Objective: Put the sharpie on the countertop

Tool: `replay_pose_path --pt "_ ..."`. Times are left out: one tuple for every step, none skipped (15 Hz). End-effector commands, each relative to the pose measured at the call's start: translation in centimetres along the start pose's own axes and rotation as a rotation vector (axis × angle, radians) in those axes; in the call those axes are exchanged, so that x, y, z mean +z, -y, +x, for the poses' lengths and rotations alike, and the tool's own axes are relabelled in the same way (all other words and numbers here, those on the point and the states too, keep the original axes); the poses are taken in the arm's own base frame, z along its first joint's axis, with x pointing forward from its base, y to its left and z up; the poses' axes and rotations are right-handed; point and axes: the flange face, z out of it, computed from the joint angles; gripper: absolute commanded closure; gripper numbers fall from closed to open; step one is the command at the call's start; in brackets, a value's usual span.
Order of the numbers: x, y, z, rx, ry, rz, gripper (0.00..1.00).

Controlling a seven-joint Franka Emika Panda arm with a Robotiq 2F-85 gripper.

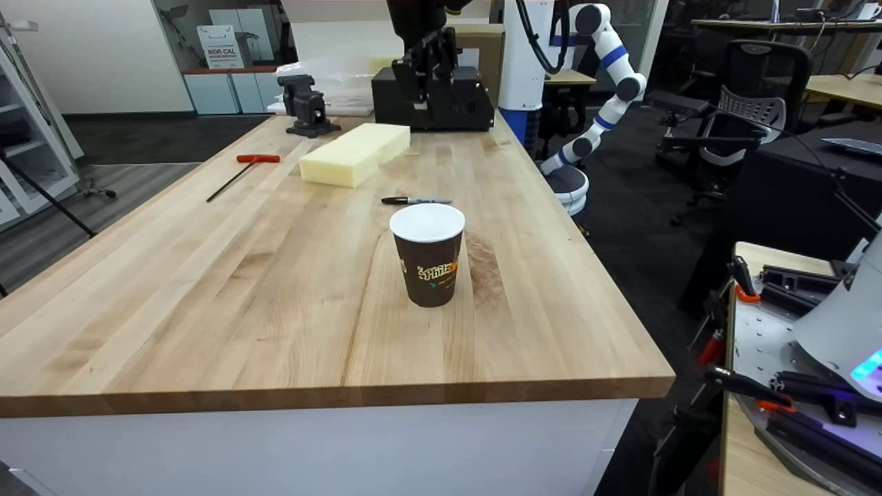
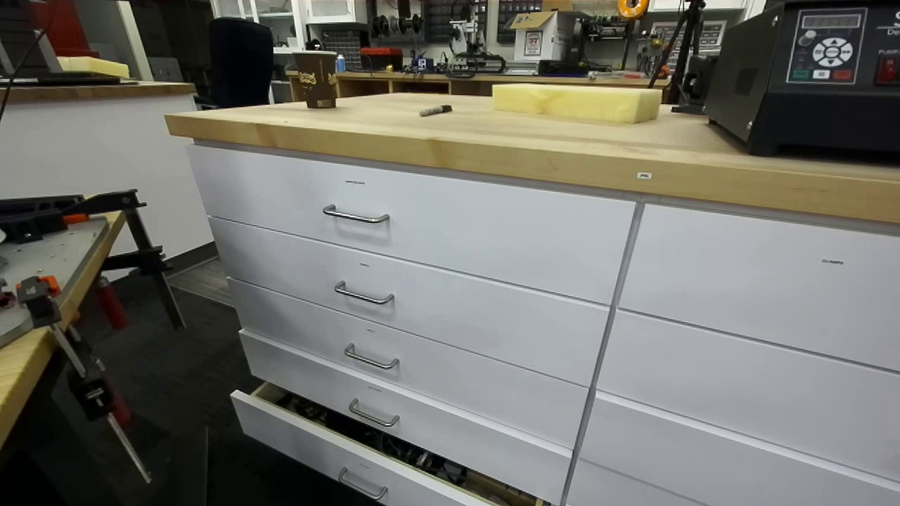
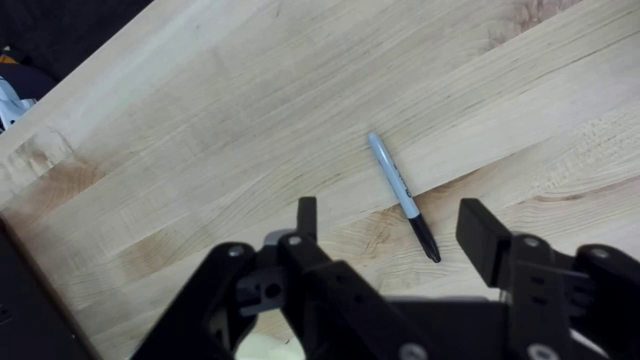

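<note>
The sharpie (image 1: pixel 416 200) lies flat on the light-wood countertop (image 1: pixel 275 296), between the paper cup and the pale yellow block. It also shows in an exterior view (image 2: pixel 436 110). In the wrist view the sharpie (image 3: pixel 391 172) has a grey barrel and a black cap, with the cap toward the gripper. My gripper (image 3: pixel 387 217) is open and empty above the countertop (image 3: pixel 225 135), and the sharpie appears between and beyond its fingers without contact. In an exterior view the gripper (image 1: pixel 431 76) is raised at the far end, in front of the black box.
A brown paper cup (image 1: pixel 431 269) stands upright near the front. A pale yellow block (image 1: pixel 355 155), a red-handled tool (image 1: pixel 256 159), a black vise (image 1: pixel 306 107) and a black box (image 1: pixel 475 103) stand or lie on the countertop. A lower drawer (image 2: pixel 351 450) is partly open.
</note>
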Motion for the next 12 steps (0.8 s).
replay_pose_path --pt "-3.6 -1.4 -2.6 0.044 -0.040 0.063 0.01" --pt "-4.5 -2.1 -3.3 0.052 -0.050 0.086 0.00" --pt "-5.5 -3.2 -4.4 0.068 -0.059 0.118 0.00" --pt "-6.2 -4.3 -5.6 0.088 -0.065 0.148 0.00" --pt "-4.9 -2.3 -2.4 0.054 -0.043 0.097 0.00" --pt "-5.7 -3.0 -2.9 0.061 -0.051 0.103 0.00" --pt "-6.0 -3.2 -3.0 0.063 -0.055 0.103 0.00" --pt "-5.7 -3.0 -2.9 0.060 -0.051 0.103 0.00" --pt "-5.1 -2.5 -2.7 0.053 -0.043 0.102 0.00" --pt "-4.7 -2.2 -2.6 0.049 -0.036 0.101 0.00" --pt "-4.5 -2.1 -2.4 0.048 -0.033 0.101 0.00" --pt "-4.4 -2.1 -2.4 0.048 -0.031 0.101 0.00"
